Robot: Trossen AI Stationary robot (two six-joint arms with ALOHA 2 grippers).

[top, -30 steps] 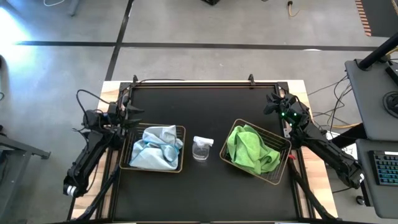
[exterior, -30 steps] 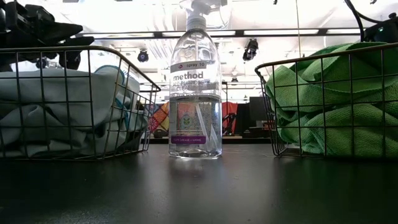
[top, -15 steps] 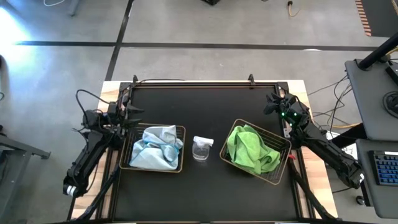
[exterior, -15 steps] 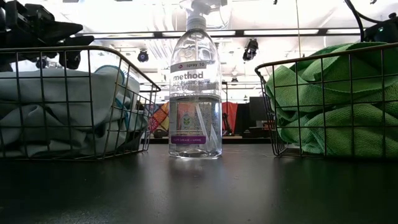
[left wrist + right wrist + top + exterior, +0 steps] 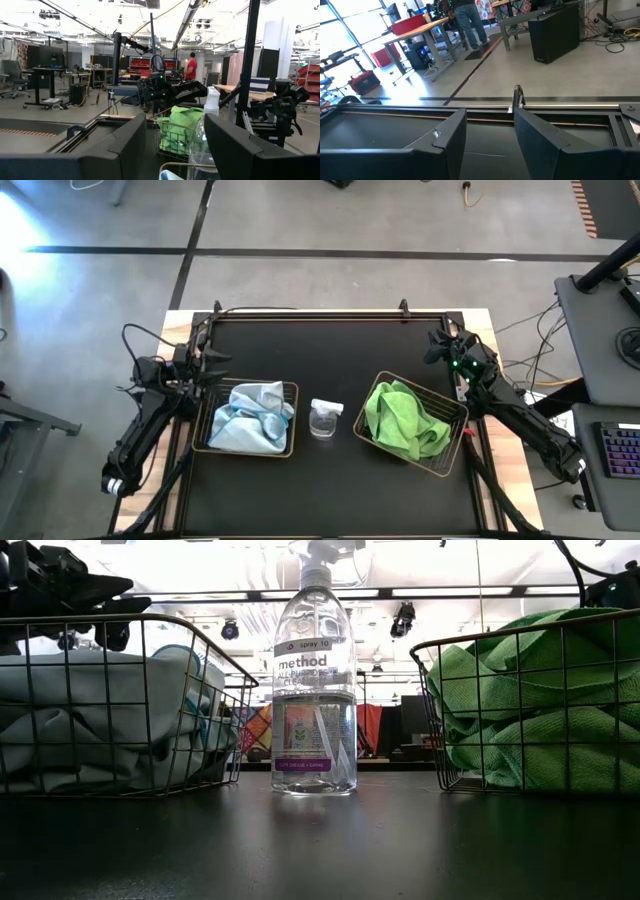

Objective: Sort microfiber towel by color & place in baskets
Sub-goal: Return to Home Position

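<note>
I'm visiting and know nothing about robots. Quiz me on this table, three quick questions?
1. What stands between the left basket and the right basket? A) a mug B) a clear spray bottle C) a sponge
2. True or false: the blue towels lie in the right basket.
3. What do the left gripper and the right gripper hold?
Key: 1 B. 2 False; they lie in the left one, green towels in the right. 3 Nothing; both are open, at the sides of the table.

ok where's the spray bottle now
In the high view the spray bottle stands upright between the left basket of blue towels and the right basket of green towels, touching neither.
</note>
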